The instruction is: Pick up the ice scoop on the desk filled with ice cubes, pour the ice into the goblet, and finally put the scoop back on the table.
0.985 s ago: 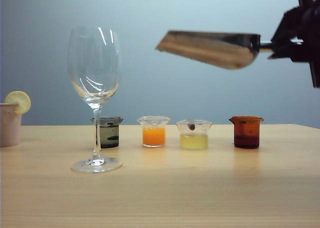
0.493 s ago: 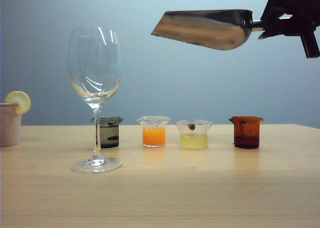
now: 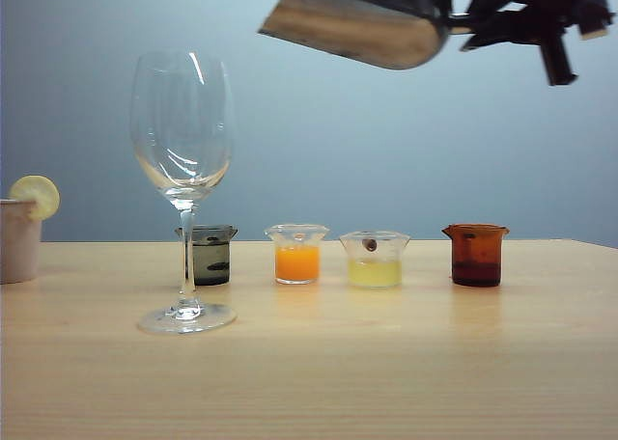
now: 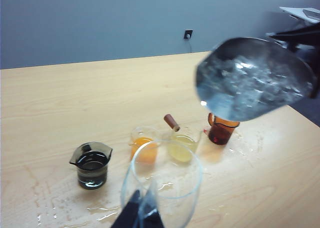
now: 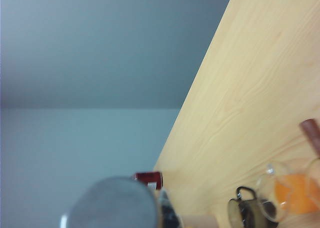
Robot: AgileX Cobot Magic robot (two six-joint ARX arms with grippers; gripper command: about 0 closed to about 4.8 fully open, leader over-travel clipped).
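High at the top of the exterior view, my right gripper (image 3: 480, 20) is shut on the short handle of the shiny ice scoop (image 3: 357, 25). The scoop's slanted mouth points left and slightly down, above and just right of the goblet's rim. In the left wrist view the scoop (image 4: 296, 63) is heaped with clear ice cubes (image 4: 250, 83). The empty goblet (image 3: 182, 131) stands upright on the table (image 3: 386, 363). My left gripper (image 4: 142, 213) shows only in its wrist view, dark fingers together beside the goblet's rim (image 4: 162, 188), holding nothing. In the right wrist view the scoop's back (image 5: 112, 205) is a grey blur.
Behind the goblet stand several small beakers: dark (image 3: 210, 255), orange (image 3: 296, 254), yellow (image 3: 375, 260) and brown (image 3: 476, 255). A beige cup with a lemon slice (image 3: 19, 237) sits at the far left. Water streaks (image 4: 120, 208) wet the wood near the goblet.
My right gripper has lifted the ice scoop higher and carried it left, so its mouth now lies closer to the goblet. The goblet and beakers have not moved.
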